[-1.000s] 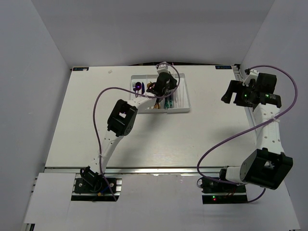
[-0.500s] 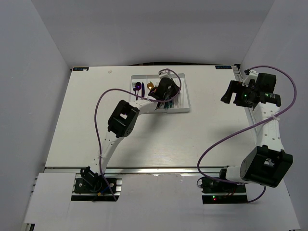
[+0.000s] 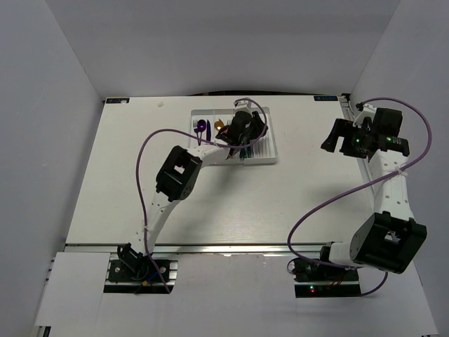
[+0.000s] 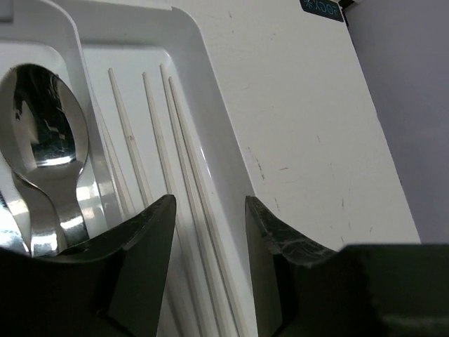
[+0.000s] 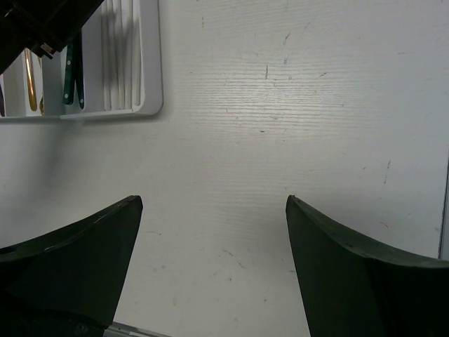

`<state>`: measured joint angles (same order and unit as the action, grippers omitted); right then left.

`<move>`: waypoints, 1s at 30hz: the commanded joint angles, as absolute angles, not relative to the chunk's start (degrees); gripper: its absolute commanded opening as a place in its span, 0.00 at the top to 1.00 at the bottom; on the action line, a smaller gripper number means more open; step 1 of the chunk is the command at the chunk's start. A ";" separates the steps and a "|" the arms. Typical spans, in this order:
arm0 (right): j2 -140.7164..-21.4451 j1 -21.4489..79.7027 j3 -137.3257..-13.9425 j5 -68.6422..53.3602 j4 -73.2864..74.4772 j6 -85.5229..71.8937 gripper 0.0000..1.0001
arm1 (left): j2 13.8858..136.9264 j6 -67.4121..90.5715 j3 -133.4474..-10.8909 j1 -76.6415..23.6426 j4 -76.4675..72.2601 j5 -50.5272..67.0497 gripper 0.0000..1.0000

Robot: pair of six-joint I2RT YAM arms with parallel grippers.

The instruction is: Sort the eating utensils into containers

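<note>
The white tray (image 3: 273,160) lies at the far middle of the table. My left gripper (image 3: 247,130) hovers low over its right side. In the left wrist view that gripper (image 4: 209,203) is open, and nothing is between the jaws. Thin white chopsticks (image 4: 151,126) lie loose in the rightmost compartment, running under the gap between the fingers. A silver spoon (image 4: 45,126) rests in the compartment to the left. A purple spoon (image 3: 202,127) and a gold utensil (image 3: 219,126) lie in the tray's left compartments. My right gripper (image 3: 342,137) hangs open over bare table at the right, holding nothing.
The right wrist view has its gripper (image 5: 214,203) above bare tabletop, with the tray's corner (image 5: 156,70), teal-handled utensils (image 5: 72,70) and chopsticks (image 5: 119,56) at the upper left. The table's right edge (image 3: 361,168) is near the right arm.
The left gripper shifted slightly right over the tray and went from shut to open. The right arm has barely moved.
</note>
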<state>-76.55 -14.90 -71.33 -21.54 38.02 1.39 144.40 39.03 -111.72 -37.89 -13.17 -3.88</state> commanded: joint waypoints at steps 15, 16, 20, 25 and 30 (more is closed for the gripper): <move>-78.31 -6.44 -72.51 -19.35 26.56 -0.53 0.11 | 103.12 13.02 -99.76 -17.34 18.95 5.78 0.02; -78.48 -5.37 -71.90 -16.90 25.59 -0.27 0.11 | 102.05 10.75 -99.06 -14.79 24.90 9.11 0.02; -80.76 -0.98 -71.02 -11.61 21.01 2.89 0.11 | 96.95 4.58 -92.93 -1.71 35.49 13.97 0.02; -85.60 -0.09 -71.10 -8.53 17.59 8.15 0.11 | 86.43 -2.72 -77.90 5.87 36.39 11.95 0.02; -87.45 1.67 -70.14 -8.35 16.96 11.16 0.11 | 79.64 -2.73 -66.02 8.96 33.40 11.34 0.02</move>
